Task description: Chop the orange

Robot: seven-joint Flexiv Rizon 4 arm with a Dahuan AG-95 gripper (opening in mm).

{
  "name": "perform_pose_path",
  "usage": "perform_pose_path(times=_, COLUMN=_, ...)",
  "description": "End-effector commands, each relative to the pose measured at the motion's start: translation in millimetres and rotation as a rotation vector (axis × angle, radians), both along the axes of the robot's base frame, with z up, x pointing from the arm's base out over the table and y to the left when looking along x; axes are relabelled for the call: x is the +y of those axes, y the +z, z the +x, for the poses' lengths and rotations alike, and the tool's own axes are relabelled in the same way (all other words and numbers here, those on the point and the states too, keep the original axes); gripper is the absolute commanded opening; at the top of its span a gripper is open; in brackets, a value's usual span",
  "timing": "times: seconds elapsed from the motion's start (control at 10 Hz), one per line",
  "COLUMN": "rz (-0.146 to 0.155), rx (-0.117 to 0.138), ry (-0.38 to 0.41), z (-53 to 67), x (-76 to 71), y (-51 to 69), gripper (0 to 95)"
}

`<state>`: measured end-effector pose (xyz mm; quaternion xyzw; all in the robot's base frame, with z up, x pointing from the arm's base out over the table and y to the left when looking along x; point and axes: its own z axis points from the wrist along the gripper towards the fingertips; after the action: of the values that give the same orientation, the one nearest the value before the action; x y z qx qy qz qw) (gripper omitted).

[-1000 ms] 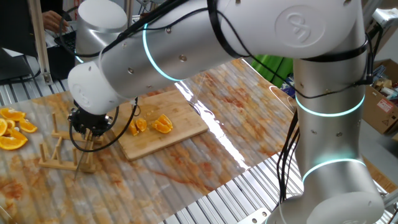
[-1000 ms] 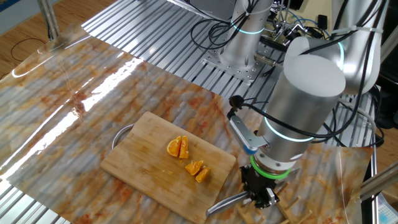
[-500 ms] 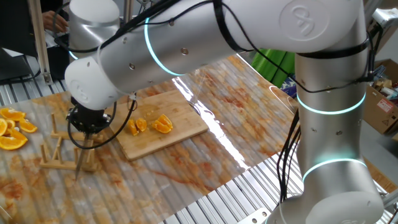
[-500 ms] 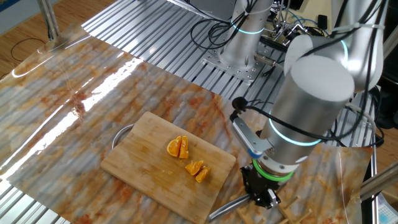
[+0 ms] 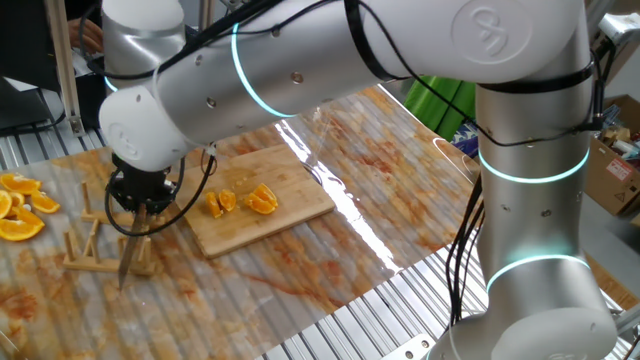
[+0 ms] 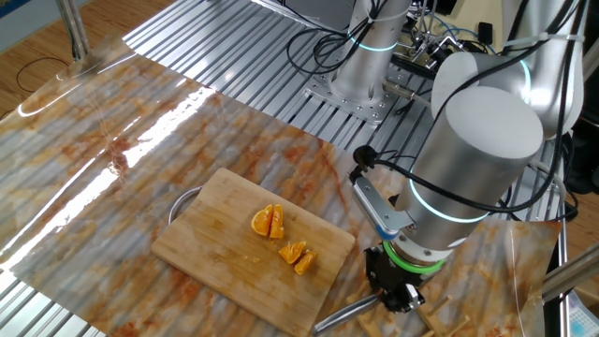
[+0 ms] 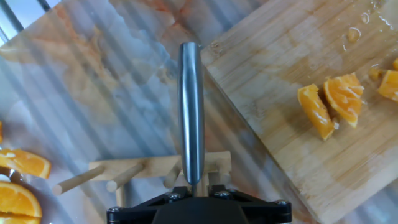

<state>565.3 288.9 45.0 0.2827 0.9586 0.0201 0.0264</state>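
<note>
Four orange [image 6: 283,238] pieces on board [image 6: 215,262]; claw [image 7: 196,186] clenched on knife [image 7: 191,112]

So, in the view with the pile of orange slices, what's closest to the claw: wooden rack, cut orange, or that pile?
1. Wooden rack, right beneath the gripper.
2. Cut orange, on the cutting board to its right.
3. Pile of slices, at the left edge.
</note>
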Motion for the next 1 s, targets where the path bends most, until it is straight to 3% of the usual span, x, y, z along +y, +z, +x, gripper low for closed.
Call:
perform_pose_path(times=0.1, rz=0.005, rx=0.008, ry=-0.001, z=-1.7, x=0.6, y=3.0, gripper=38.0)
perform_pose_path(times=0.6, rz=0.009, rx=0.031, ry=-0.001, z=-8.8, x=0.3, y=16.1, gripper=38.0)
perform_pose_path(times=1.0, rz=0.022, rx=0.066, ry=0.005, z=-11.5, x=-5.5, y=36.7, gripper=38.0)
